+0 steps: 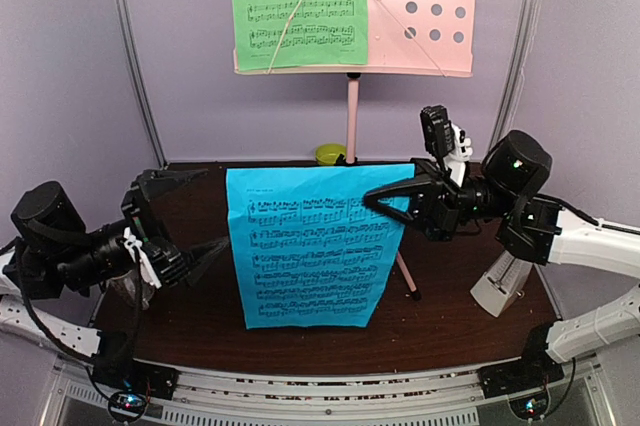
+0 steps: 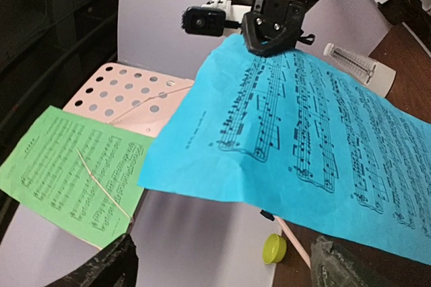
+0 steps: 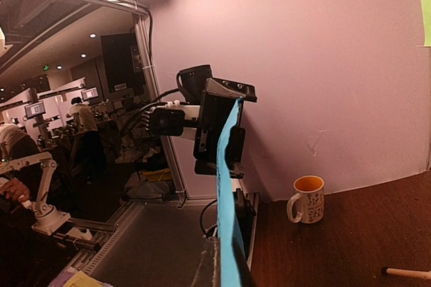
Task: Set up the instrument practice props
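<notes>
A blue music sheet (image 1: 312,246) hangs upright over the middle of the table. My right gripper (image 1: 374,198) is shut on its upper right corner, and the paper shows edge-on between that gripper's fingers in the right wrist view (image 3: 229,270). My left gripper (image 1: 215,209) stands open at the sheet's left edge, jaws wide and apart from the paper (image 2: 222,270). The green music sheet (image 1: 295,6) lies on the left half of the pink music stand's desk (image 1: 425,6), behind a wire holder. A pale metronome (image 1: 498,286) stands at the right, under my right arm.
A small lime-green bowl (image 1: 330,154) sits by the stand's pole at the back. A white mug with an orange inside (image 3: 306,199) stands by the wall. One stand leg (image 1: 408,281) reaches forward past the sheet's right edge.
</notes>
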Robot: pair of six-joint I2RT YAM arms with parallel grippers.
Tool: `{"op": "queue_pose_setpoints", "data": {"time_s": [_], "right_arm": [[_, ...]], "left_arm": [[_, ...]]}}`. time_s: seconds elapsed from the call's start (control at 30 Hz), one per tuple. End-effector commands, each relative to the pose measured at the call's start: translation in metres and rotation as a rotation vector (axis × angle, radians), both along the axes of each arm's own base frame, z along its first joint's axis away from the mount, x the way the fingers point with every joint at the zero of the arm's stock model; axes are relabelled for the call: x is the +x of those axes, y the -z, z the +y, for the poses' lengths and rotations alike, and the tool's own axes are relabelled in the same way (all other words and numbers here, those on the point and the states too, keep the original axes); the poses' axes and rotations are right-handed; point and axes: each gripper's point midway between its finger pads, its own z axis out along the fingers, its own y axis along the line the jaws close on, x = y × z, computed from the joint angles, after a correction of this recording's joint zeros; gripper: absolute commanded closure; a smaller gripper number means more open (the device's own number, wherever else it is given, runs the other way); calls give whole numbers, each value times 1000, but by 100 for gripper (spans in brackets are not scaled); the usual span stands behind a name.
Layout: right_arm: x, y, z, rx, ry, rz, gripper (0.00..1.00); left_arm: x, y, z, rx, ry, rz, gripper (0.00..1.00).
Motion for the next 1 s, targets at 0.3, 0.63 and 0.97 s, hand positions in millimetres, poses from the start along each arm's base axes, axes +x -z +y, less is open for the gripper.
{"op": "queue_pose_setpoints", "data": {"time_s": [0.3, 0.63, 0.97], "right_arm": [[12, -4, -12, -82, 166, -158, 100], [14, -25, -23, -47, 230, -203, 100], [26, -44, -43, 2, 339, -224, 100]], "left_arm": [[9, -1, -5, -314, 90, 654, 7], [33, 10, -54, -379, 144, 936, 11], [36, 9, -86, -414, 257, 996, 38]]}}
